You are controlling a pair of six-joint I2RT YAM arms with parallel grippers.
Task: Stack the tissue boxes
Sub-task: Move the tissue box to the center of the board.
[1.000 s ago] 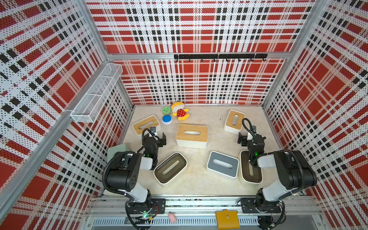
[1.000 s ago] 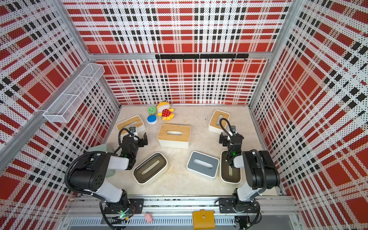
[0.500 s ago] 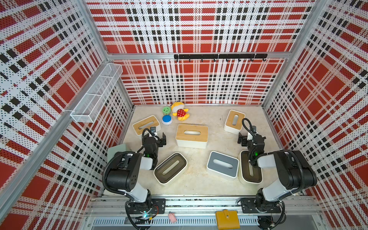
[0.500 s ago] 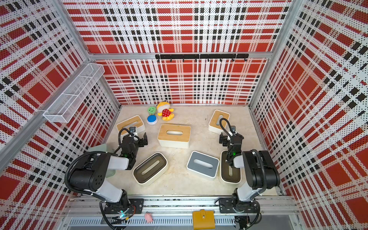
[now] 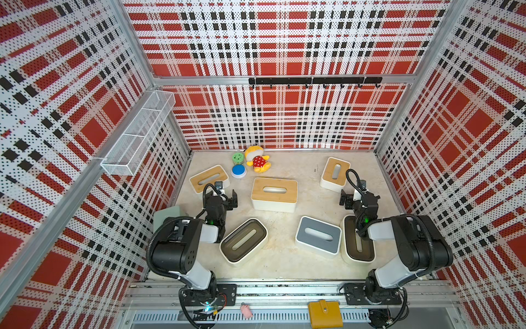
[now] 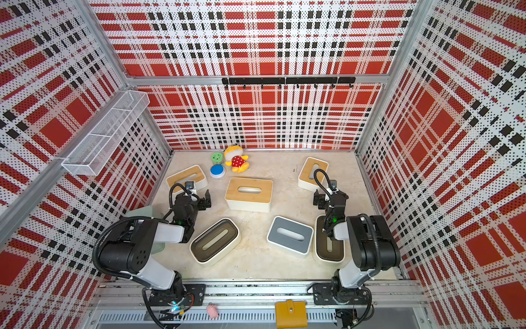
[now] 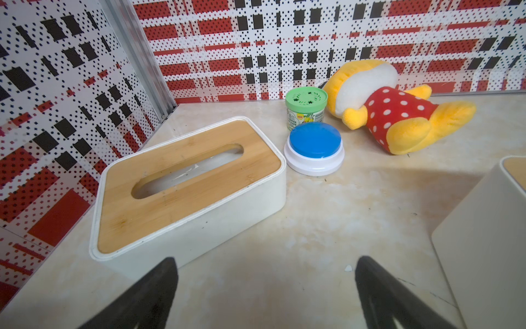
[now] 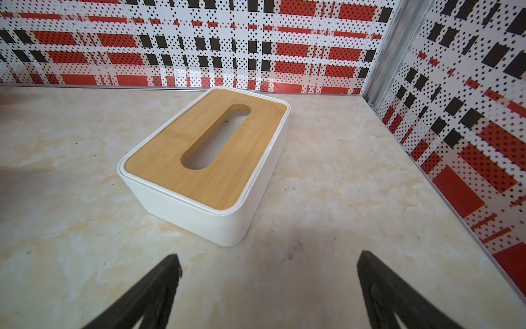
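Note:
Several tissue boxes lie apart on the marble floor, none on another. Bamboo-lidded ones sit at far left (image 5: 209, 179), centre (image 5: 274, 193) and far right (image 5: 335, 173). Nearer the front are a dark-brown-lidded box (image 5: 243, 241), a grey-lidded one (image 5: 318, 235) and another dark-brown one (image 5: 357, 245) partly under the right arm. A pale-green box (image 5: 168, 216) shows behind the left arm. My left gripper (image 5: 226, 199) (image 7: 266, 273) is open and empty just short of the far-left box (image 7: 185, 182). My right gripper (image 5: 359, 198) (image 8: 267, 270) is open and empty before the far-right box (image 8: 207, 159).
A blue disc (image 5: 238, 171), a green disc (image 5: 238, 157) and a yellow plush toy (image 5: 257, 159) lie near the back wall. A wire basket (image 5: 136, 142) hangs on the left wall and a hook rail (image 5: 313, 81) on the back wall. A yellow wallet (image 5: 325, 313) lies outside the front rail.

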